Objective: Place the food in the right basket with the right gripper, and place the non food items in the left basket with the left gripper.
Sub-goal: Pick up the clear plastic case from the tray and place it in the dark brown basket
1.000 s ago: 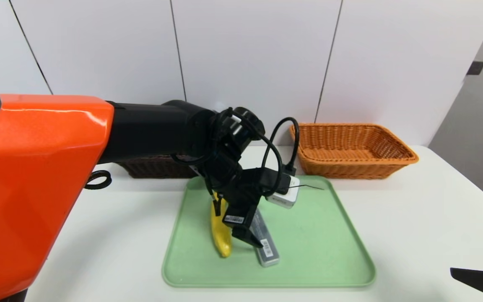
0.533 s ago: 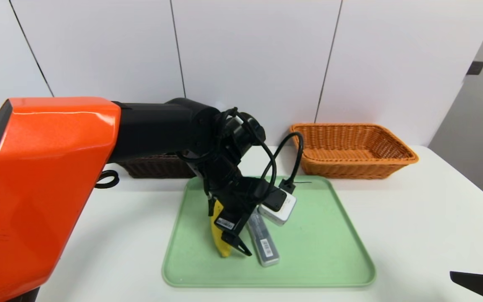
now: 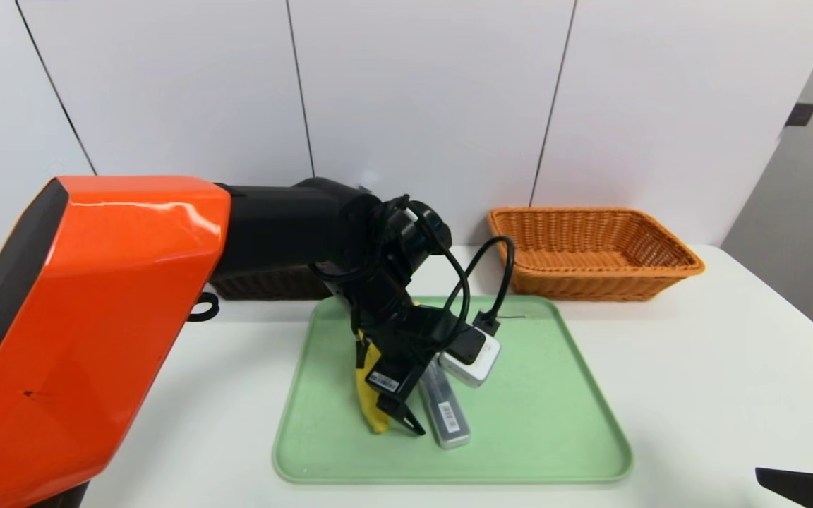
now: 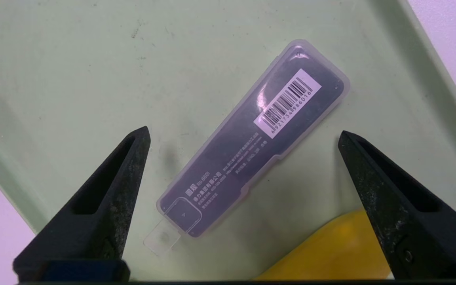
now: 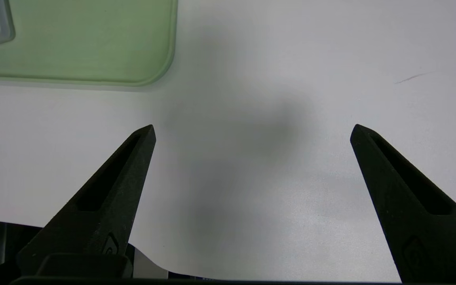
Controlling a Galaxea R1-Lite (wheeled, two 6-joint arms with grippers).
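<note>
A yellow banana (image 3: 367,395) and a slim grey case with a barcode (image 3: 445,413) lie side by side on the green tray (image 3: 533,423). My left gripper (image 3: 406,416) hangs low over the tray, open, with the case (image 4: 247,142) lying slantwise between its spread fingers (image 4: 105,198) and the banana (image 4: 331,253) beside one of them. It touches neither. The dark brown left basket (image 3: 265,282) shows partly behind the left arm. The orange right basket (image 3: 590,250) stands empty at the back right. My right gripper (image 5: 251,130) is open over bare table at the front right (image 3: 802,483).
The green tray's corner (image 5: 149,75) lies a little ahead of the right gripper. The white table (image 3: 696,367) runs to its front edge just under the right gripper. A white wall stands close behind both baskets.
My left arm has come down and drawn slightly toward the front of the tray, bringing the open gripper lower over the case and banana. The right arm has shifted slightly toward the front.
</note>
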